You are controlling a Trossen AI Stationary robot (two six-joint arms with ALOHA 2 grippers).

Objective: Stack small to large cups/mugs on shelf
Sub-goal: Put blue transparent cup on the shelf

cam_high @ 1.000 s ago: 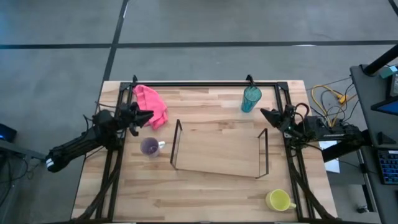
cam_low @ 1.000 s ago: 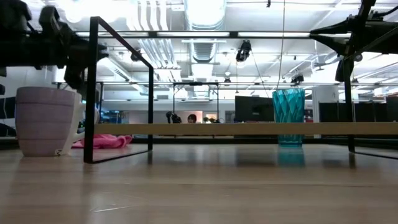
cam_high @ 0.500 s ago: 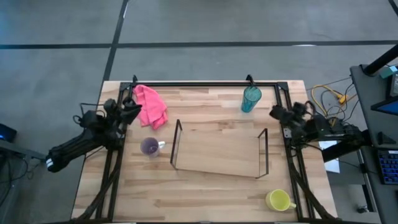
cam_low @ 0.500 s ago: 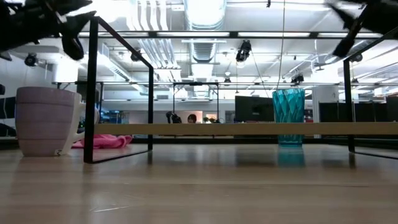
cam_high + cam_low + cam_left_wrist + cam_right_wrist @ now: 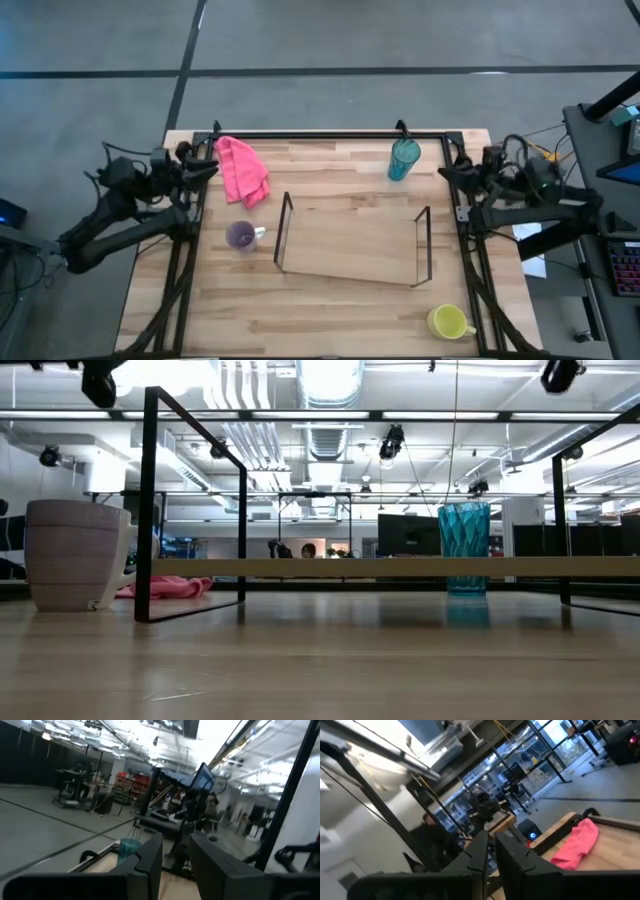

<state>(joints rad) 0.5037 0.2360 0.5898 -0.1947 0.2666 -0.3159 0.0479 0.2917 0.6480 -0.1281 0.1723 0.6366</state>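
Shelf (image 5: 352, 243) mid-table, empty; tumbler (image 5: 403, 159) near far edge, purple mug (image 5: 240, 236) beside shelf's left end, yellow mug (image 5: 447, 322) at near right corner. Left gripper (image 5: 203, 167) parted, right gripper (image 5: 449, 176) clenched (both empty, at table's side edges).

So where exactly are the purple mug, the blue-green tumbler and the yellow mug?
purple mug (image 5: 240, 236), high view, on its open mouth.
teal tumbler (image 5: 403, 159), high view, on the middle of its body.
yellow mug (image 5: 445, 322), high view, on its open mouth.
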